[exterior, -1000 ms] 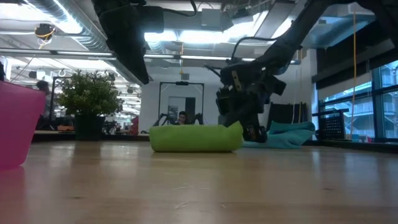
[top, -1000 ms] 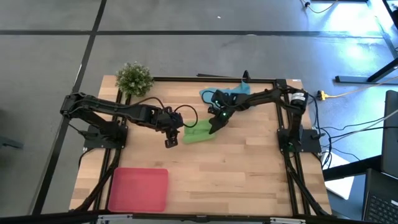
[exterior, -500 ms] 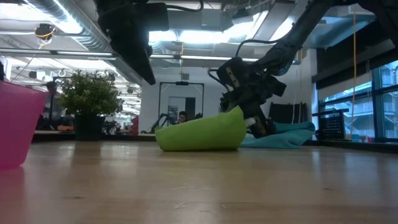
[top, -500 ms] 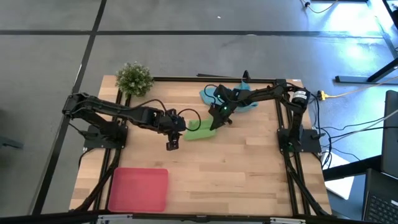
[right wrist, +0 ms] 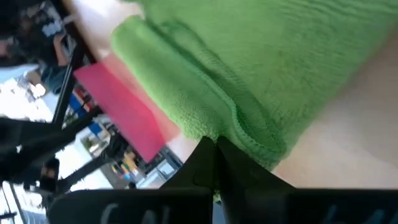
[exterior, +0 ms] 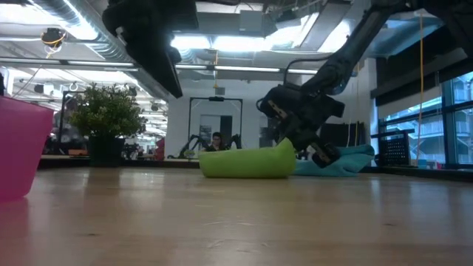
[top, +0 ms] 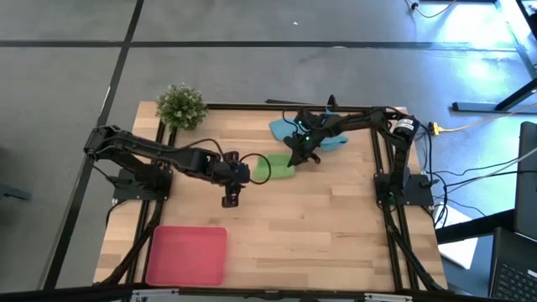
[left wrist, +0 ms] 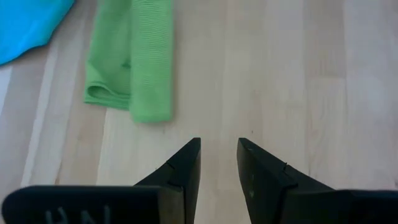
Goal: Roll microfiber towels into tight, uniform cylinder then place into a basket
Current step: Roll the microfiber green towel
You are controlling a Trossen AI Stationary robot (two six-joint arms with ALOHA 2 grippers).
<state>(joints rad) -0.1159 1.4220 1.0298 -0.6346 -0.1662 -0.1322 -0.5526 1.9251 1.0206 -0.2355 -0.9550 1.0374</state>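
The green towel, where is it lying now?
In the high view, the green towel lies mid-table toward the far edge, between both hands, with the blue towel just behind it.

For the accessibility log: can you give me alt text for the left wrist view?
A partly rolled green towel lies on the wooden table, ahead of the left gripper, whose two dark fingers stand slightly apart, holding nothing. A blue towel shows at the corner.

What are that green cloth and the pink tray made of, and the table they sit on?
The green cloth looks like soft fleecy microfiber: its surface is fuzzy, matte and folds limply. The pink tray seems to be smooth moulded plastic, with rounded corners and even colour. The table looks like pale wood, probably joined strips, since lengthwise grain and seams show.
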